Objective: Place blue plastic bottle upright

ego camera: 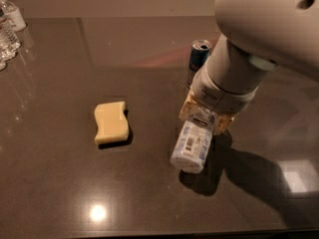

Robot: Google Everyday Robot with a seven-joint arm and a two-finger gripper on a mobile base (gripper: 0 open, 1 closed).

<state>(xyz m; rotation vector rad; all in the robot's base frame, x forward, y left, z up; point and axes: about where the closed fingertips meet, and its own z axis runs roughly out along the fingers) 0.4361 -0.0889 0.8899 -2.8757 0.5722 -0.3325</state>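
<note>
While the claw (205, 119) was clamped on the bottle (192, 144) at its upper end, the bottle was held tilted, base toward the surface (60, 183), apparently so it could be stood upright near the can (199, 56).

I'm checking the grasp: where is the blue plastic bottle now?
In the camera view, right of centre, the blue plastic bottle is held tilted by the claw, right of the yellow sponge and in front of the drink can.
</note>
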